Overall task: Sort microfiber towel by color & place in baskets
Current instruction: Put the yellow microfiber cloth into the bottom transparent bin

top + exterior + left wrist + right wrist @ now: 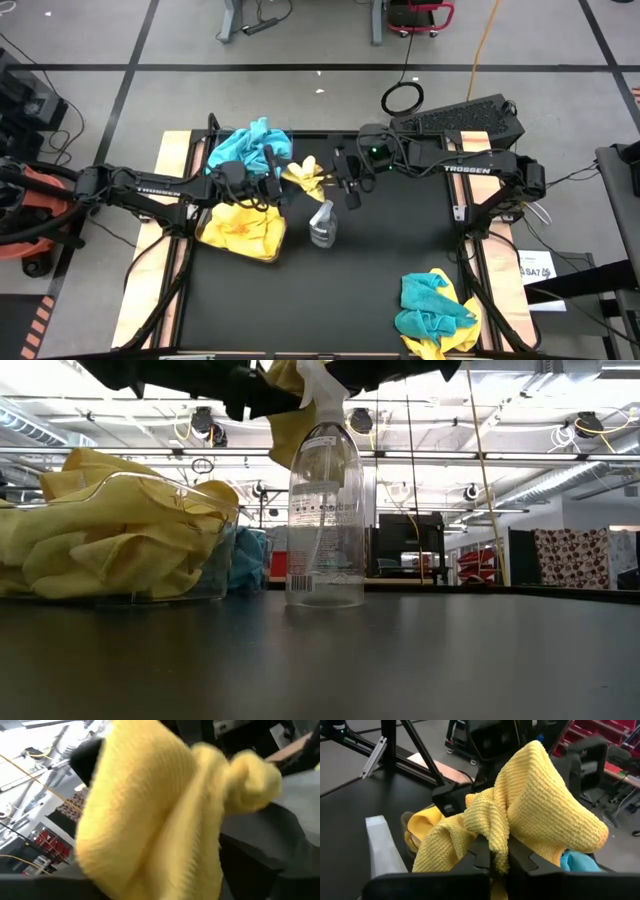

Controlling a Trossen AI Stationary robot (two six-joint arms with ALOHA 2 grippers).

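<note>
Black tabletop: right gripper (492,862) pinches a yellow towel (305,173) aloft above the spray bottle (322,224). Left gripper (276,180) meets the same towel, its spread unclear. Baskets: yellow (240,232), teal (250,146).

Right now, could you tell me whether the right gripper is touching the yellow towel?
Touching: the right wrist view shows the right gripper with its fingers pinched shut on the yellow towel.
</note>
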